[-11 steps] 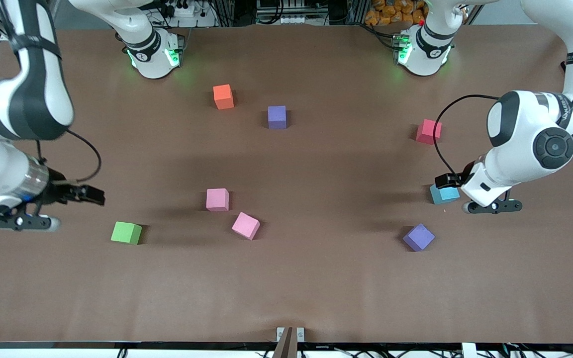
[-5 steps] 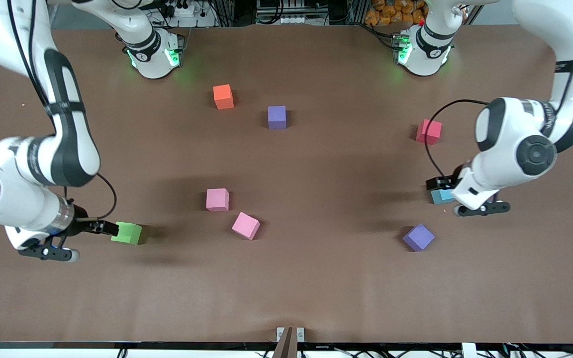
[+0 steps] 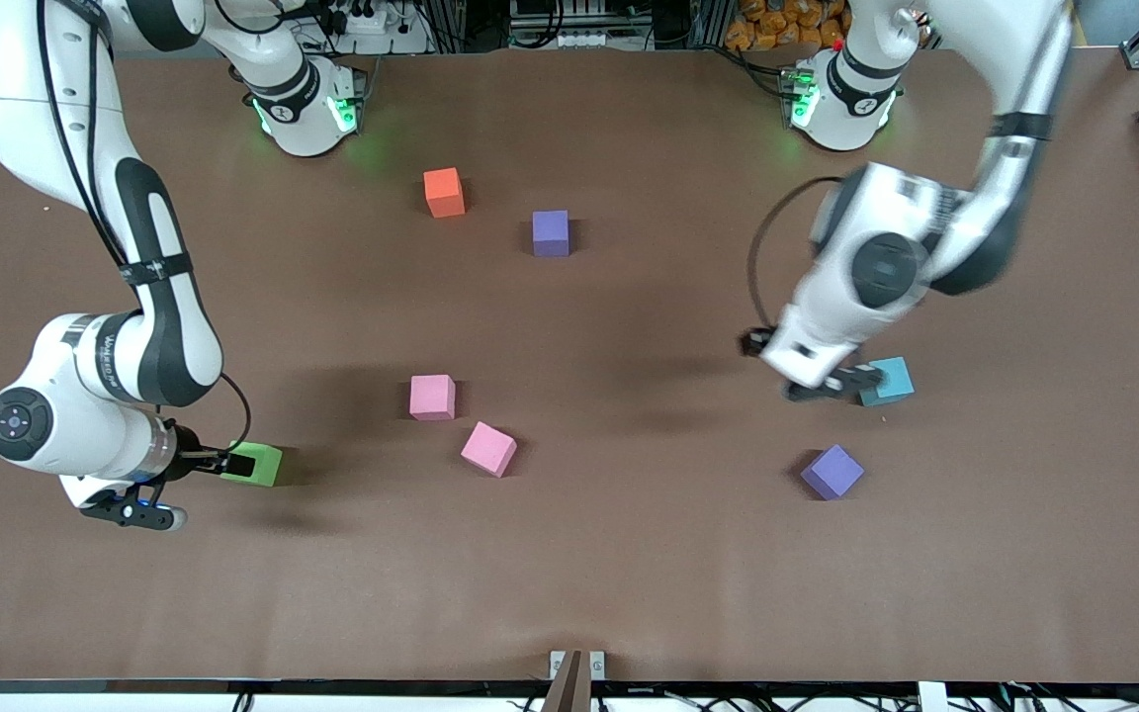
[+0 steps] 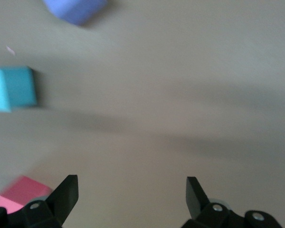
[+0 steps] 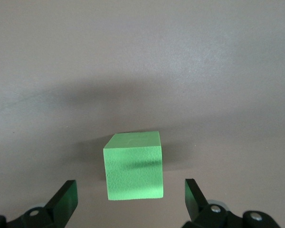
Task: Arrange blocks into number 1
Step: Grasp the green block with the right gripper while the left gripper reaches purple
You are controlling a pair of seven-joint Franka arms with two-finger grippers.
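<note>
The green block (image 3: 258,463) lies toward the right arm's end of the table. My right gripper (image 3: 219,460) is above it and open, with the block untouched. Two pink blocks (image 3: 432,397) (image 3: 488,448) lie near the middle. One purple block (image 3: 551,233) lies near the bases, another (image 3: 832,472) nearer the front camera. The cyan block (image 3: 890,380) sits beside my left hand. My left gripper (image 3: 753,343) is open and empty (image 4: 132,190) over bare table, apart from the cyan block (image 4: 14,88).
An orange cube (image 3: 444,192) stands beside the purple block near the bases. A red cube (image 4: 20,194) shows at the edge of the left wrist view; in the front view the left arm (image 3: 886,267) hides it. The brown table (image 3: 629,554) is bare toward the front camera.
My right gripper has come down toward the front camera and over the green block. My left arm has swung toward the table's middle, uncovering the cyan block. Both stayed open.
</note>
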